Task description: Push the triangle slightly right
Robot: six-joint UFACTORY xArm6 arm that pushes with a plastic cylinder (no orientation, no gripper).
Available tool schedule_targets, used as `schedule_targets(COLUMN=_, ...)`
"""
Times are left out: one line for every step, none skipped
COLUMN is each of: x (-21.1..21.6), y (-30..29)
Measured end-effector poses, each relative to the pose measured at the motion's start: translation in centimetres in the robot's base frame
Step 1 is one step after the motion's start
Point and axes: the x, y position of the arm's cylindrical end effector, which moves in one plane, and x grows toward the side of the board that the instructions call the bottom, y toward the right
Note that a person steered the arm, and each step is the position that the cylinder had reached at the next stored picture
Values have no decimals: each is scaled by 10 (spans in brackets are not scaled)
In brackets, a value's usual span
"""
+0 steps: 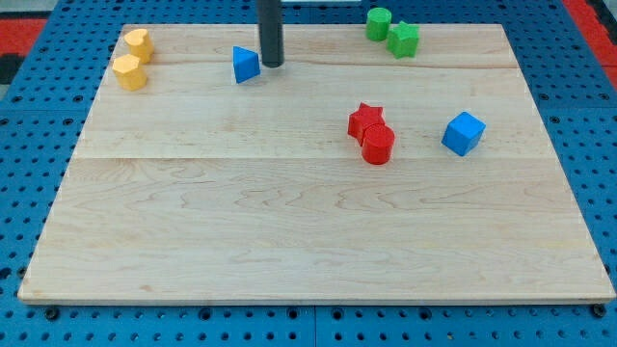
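Note:
A blue triangle block point(246, 65) lies near the view's top, left of centre, on the wooden board point(289, 231). My tip point(273, 64) stands just right of the triangle, very close to or touching its right edge. The dark rod rises from it out of the view's top.
Two yellow blocks point(138, 43) point(129, 72) sit at the top left. A green cylinder point(379, 23) and a green star-like block point(404, 40) sit at the top right. A red star point(365, 120) touches a red cylinder point(378, 146) right of centre. A blue cube point(464, 133) lies further right.

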Motion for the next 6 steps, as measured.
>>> schedule_targets(x=-26, y=5)
schedule_targets(x=-45, y=-74)
schedule_targets(x=-6, y=-81)
schedule_targets(x=26, y=-15)
schedule_targets(x=5, y=6)
schedule_targets(x=-11, y=-21)
